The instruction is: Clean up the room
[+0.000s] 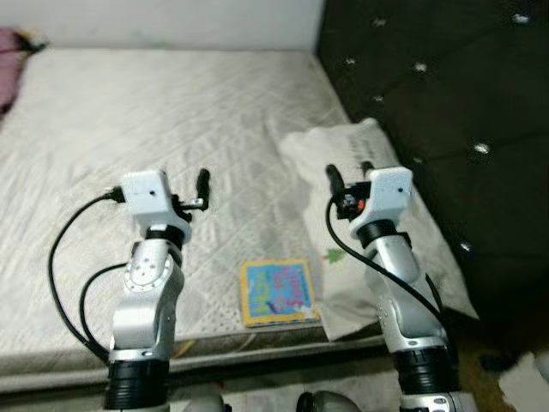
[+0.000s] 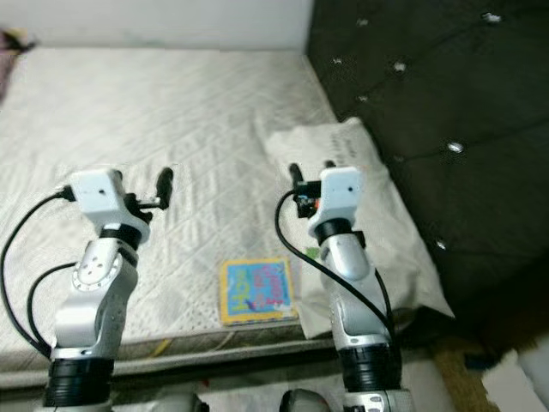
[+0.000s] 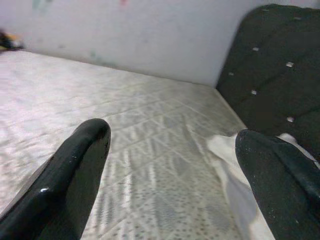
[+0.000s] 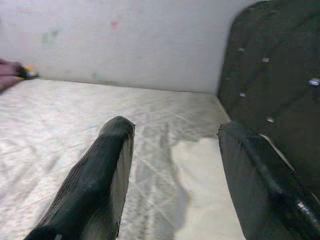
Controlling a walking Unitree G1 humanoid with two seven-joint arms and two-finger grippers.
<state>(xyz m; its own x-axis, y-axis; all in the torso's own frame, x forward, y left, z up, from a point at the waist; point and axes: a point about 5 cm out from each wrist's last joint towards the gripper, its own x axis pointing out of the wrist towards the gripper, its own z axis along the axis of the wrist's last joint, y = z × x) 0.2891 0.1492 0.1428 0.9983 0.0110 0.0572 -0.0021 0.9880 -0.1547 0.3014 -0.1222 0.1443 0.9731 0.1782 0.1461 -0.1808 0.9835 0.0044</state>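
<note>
A small colourful picture book lies flat on the pale quilted mattress, close to its near edge and between my two arms. A white pillow rests at the right side against the headboard, and its near end reaches under my right arm. My left gripper is raised above the mattress, left of and beyond the book, open and empty. My right gripper hovers over the pillow, also open and empty. Both wrist views look across the mattress between spread fingers.
A black tufted headboard fills the right side. A white wall runs behind the bed. Something pink lies at the far left corner. The bed's front edge is just below the book.
</note>
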